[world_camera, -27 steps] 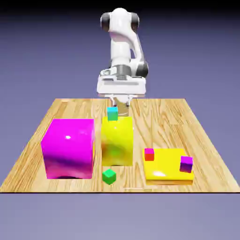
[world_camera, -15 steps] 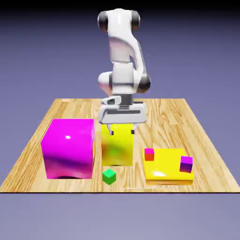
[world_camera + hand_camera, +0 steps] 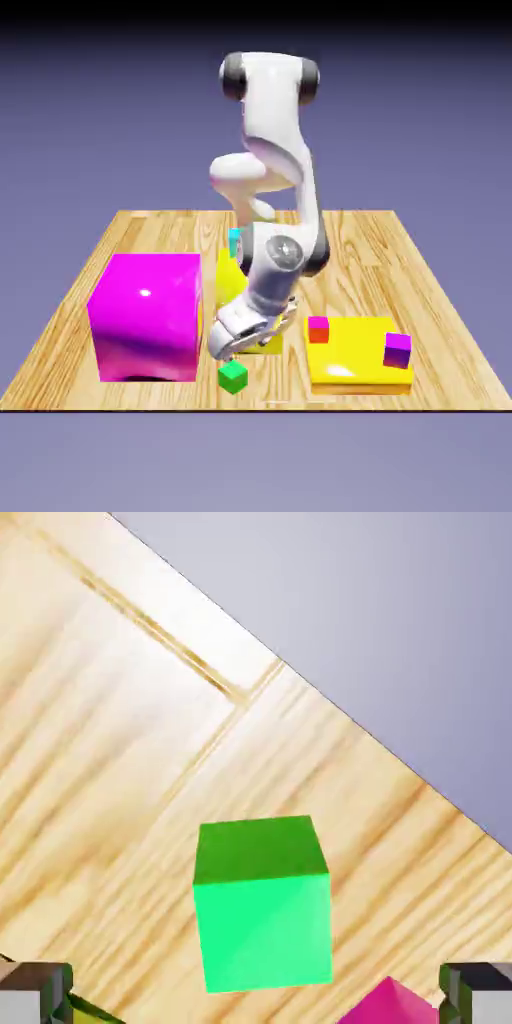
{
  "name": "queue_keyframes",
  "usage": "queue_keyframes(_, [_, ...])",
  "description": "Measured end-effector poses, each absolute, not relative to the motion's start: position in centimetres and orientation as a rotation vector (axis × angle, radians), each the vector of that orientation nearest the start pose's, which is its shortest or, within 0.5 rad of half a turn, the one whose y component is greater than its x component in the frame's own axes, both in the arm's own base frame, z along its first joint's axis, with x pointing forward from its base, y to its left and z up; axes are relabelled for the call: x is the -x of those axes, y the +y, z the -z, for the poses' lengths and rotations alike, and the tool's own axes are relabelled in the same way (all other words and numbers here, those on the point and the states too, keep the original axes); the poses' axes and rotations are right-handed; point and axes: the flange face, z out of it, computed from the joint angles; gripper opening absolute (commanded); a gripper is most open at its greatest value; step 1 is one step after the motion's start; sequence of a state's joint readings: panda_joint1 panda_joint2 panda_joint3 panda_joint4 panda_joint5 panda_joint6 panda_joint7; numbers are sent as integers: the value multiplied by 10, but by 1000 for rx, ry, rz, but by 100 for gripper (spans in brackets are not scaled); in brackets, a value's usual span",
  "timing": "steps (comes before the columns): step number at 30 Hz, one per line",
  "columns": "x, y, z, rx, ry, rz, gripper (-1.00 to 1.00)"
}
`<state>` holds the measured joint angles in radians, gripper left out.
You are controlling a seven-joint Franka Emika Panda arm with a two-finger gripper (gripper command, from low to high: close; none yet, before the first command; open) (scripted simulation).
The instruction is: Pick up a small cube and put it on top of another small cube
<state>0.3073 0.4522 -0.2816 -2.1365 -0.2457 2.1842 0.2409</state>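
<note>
On the table (image 3: pixel 345 240) — one green cube (image 3: pixel 233 377), seemingly two fingers (image 3: pixel 35 992) apart.

small cubes: 4 (image 3: pixel 233 377) | large magenta blocks: 1 (image 3: pixel 148 318) | tall yellow blocks: 1 (image 3: pixel 230 277) | flat yellow slabs: 1 (image 3: pixel 350 367)

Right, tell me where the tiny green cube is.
In the exterior view, the green cube sits near the table's front edge, between the magenta block and the flat yellow slab.

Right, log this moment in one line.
gripper: open, above green cube | green cube: on table, ungripped | cyan cube: partly hidden
</note>
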Motion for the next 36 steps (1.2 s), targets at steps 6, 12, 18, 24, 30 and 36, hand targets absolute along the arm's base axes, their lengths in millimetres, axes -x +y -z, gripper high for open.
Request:
queue_keyframes(6, [-510,-17,-110,3433,42,-630,-100])
queue_keyframes(12, [-526,-1,-178,3426,63,-633,-100])
queue_keyframes(18, [-496,-12,-249,3352,330,-659,-100])
queue_keyframes(24, [-456,-22,-312,3271,565,-687,-100])
queue_keyframes(30, [-406,-28,-366,3194,769,-714,-100])
queue_keyframes(36, [-350,-33,-408,3120,964,-740,-100])
